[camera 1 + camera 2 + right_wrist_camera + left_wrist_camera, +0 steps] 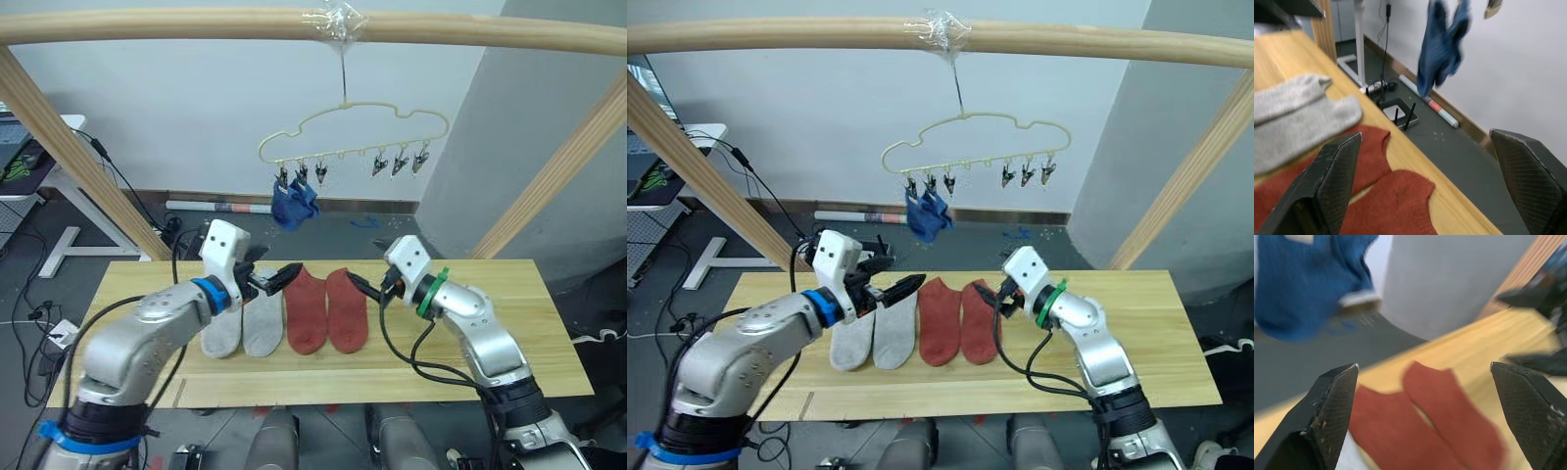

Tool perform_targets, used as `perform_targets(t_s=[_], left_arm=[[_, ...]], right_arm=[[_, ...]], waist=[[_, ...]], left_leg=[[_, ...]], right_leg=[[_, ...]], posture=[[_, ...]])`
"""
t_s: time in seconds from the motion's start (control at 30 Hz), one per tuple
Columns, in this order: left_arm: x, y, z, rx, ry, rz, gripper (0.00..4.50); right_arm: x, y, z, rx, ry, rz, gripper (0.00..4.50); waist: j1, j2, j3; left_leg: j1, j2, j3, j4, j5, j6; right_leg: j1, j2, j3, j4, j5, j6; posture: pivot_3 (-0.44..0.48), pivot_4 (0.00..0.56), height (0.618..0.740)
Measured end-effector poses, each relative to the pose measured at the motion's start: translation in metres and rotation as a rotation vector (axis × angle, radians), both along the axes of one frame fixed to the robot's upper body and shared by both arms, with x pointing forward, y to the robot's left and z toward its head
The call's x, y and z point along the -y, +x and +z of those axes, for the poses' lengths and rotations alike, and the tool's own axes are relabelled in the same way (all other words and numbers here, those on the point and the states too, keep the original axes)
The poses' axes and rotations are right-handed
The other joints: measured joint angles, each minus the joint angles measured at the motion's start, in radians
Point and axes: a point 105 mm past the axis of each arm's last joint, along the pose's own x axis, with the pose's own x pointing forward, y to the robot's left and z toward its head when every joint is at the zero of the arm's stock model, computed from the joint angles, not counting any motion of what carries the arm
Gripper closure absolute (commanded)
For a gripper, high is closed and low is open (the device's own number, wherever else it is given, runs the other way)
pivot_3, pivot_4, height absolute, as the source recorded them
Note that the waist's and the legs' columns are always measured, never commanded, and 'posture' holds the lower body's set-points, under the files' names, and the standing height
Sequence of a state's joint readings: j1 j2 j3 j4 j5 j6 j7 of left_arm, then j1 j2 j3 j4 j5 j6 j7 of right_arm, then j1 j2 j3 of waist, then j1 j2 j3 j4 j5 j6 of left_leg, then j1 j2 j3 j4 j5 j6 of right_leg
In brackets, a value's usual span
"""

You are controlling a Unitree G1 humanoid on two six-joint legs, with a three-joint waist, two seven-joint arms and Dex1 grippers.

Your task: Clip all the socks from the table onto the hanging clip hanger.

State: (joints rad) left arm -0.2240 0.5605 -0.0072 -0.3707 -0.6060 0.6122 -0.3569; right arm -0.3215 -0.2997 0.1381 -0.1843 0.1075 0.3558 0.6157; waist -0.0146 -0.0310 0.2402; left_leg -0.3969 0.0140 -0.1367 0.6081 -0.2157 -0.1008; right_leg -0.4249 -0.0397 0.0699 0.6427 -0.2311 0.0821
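Two blue socks [294,206] hang bunched from the leftmost clips of the cream clip hanger [343,132], which dangles from a wooden bar. On the table [500,328] lie two light grey socks [243,326] and, to their right, two rust red socks [326,310], side by side. My left gripper [284,277] hovers open high above the table and holds nothing. My right gripper [364,288] is open and empty in the air, well above the table. The left wrist view shows the red socks [1440,426] between its fingers.
Slanted wooden posts [59,147] frame the table on both sides, with the bar [196,26] overhead. The hanger's other clips [397,162] hang empty. Bare tabletop lies right of the red socks. Cables and a desk leg [69,240] are on the floor at the back left.
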Motion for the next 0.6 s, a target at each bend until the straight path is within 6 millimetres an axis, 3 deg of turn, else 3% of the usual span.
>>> perform_targets(t_s=[0.1,0.23,0.33,0.43,0.6], left_arm=[[0.014,0.007,0.001,0.104,0.015,0.013,1.53],[0.026,0.016,0.001,0.173,0.025,0.047,2.74],[0.034,0.024,0.006,0.229,0.032,0.078,2.74],[0.05,0.032,0.013,0.297,0.022,0.091,2.74],[0.057,0.049,0.012,0.331,0.021,0.145,2.74]], right_arm=[[0.003,-0.006,0.025,0.002,0.069,0.025,0.0],[0.006,-0.012,0.043,0.018,0.087,0.047,0.0],[0.009,-0.012,0.047,0.01,0.082,0.05,0.0],[0.013,-0.011,0.063,0.06,0.083,0.045,0.0],[0.013,-0.013,0.079,0.075,0.119,0.061,0.0]], waist=[[0.007,0.0,0.0],[0.008,0.0,0.0],[0.007,0.0,0.0],[0.008,0.0,0.0],[0.004,0.001,0.0]], left_leg=[[0.0,0.0,0.0,0.0,0.0,0.0],[0.0,0.0,0.0,0.0,0.0,0.0],[-0.001,0.0,0.0,0.001,0.0,0.0],[-0.001,0.0,0.0,0.002,0.0,0.0],[-0.001,0.0,0.0,0.002,0.0,0.0]], right_leg=[[0.0,0.0,0.0,0.0,0.0,0.0],[0.0,0.0,0.0,0.0,0.0,0.001],[0.0,0.0,-0.001,0.0,0.001,0.001],[0.0,0.0,0.0,0.0,0.003,0.006],[0.0,0.0,-0.001,0.0,0.004,0.008]], posture=[[0.065,0.203,0.74],[0.045,0.196,0.74],[0.037,0.194,0.74],[0.029,0.191,0.74],[0.016,0.188,0.74]])
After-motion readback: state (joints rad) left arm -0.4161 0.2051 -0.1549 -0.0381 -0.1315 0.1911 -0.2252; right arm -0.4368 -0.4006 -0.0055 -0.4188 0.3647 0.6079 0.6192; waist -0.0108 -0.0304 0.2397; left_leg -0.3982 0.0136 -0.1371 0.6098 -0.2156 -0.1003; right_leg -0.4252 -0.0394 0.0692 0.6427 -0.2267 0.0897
